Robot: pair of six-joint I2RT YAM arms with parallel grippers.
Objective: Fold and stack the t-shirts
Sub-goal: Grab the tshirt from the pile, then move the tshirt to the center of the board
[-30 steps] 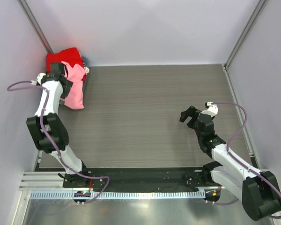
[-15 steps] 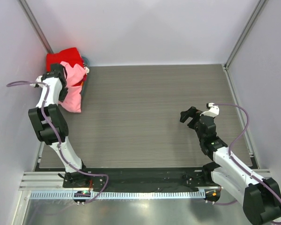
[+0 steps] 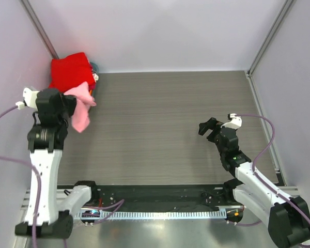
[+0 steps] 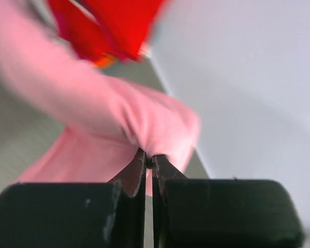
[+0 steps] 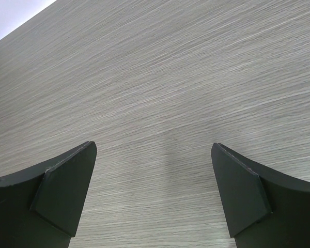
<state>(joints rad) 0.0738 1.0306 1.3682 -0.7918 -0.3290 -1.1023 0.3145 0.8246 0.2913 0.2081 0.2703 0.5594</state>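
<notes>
Pink t-shirt [image 3: 81, 118] hung pinched in the left hand [image 4: 149, 158], right hand [image 5: 154, 150] spread, red t-shirt [image 3: 70, 70] heaped behind, nothing folded or stacked yet.

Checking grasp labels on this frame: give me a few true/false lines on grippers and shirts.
1. The left gripper has its jaws shut on the pink t-shirt. True.
2. The right gripper holds a shirt. False: its jaws are open over bare table.
3. The red t-shirt sits in the far left corner. True.
4. The pink t-shirt lies spread flat mid-table. False: it is bunched in the left gripper near the left edge.
</notes>
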